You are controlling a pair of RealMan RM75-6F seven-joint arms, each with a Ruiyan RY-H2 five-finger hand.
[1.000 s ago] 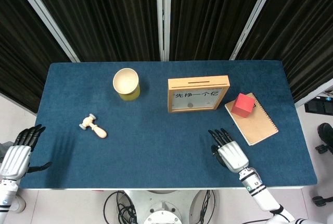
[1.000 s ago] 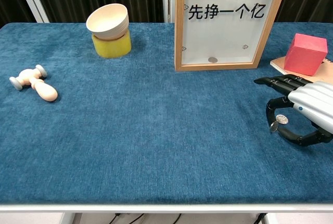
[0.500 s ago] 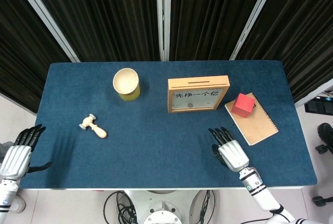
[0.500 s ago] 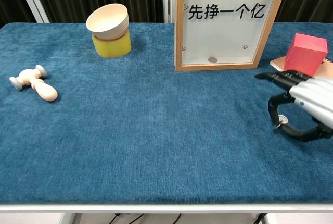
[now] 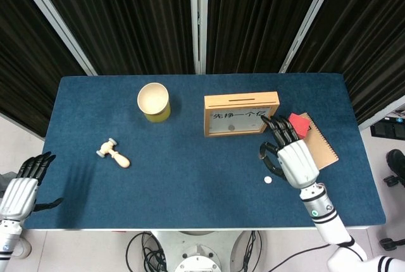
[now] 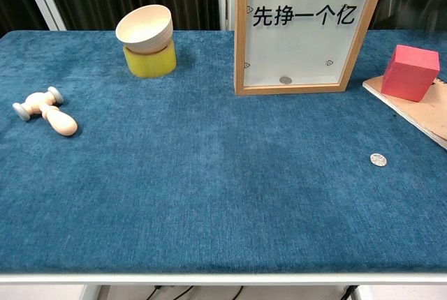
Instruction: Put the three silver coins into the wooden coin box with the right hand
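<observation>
Head view: the right hand [image 5: 297,161] is raised above the desk [image 5: 190,183], back of the hand facing up, its forearm running down toward the lower right corner of the frame. Its dark fingers [image 5: 278,126] point toward the far edge; their tips lie over the lower right corner of the wooden coin box [image 5: 240,114] and the near edge of the red cube [image 5: 299,124]. Whether they touch either cannot be told. The thumb curves away on the left side. The fingers lie extended and close side by side, and no object is visible between them; what the palm side carries cannot be told. The chest view shows this hand's dark fingers, blurred, at the upper right.

The left hand [image 5: 22,186] hangs off the desk's left edge, fingers extended and slightly apart, holding nothing.

One silver coin [image 5: 267,179] lies flat on the blue cloth just left of the right hand, also visible in the chest view [image 6: 378,159]. A second coin [image 6: 285,79] rests at the bottom inside the box, behind its glazed front. The box stands upright, slot on top.

The red cube sits on a brown notebook [image 5: 323,152] at the right. A cream cup [image 5: 154,101] on a yellow base stands at the far left centre; a small wooden mallet [image 5: 113,154] lies nearer the left edge. Black curtains [image 5: 126,19] with pale frame members back the scene.
</observation>
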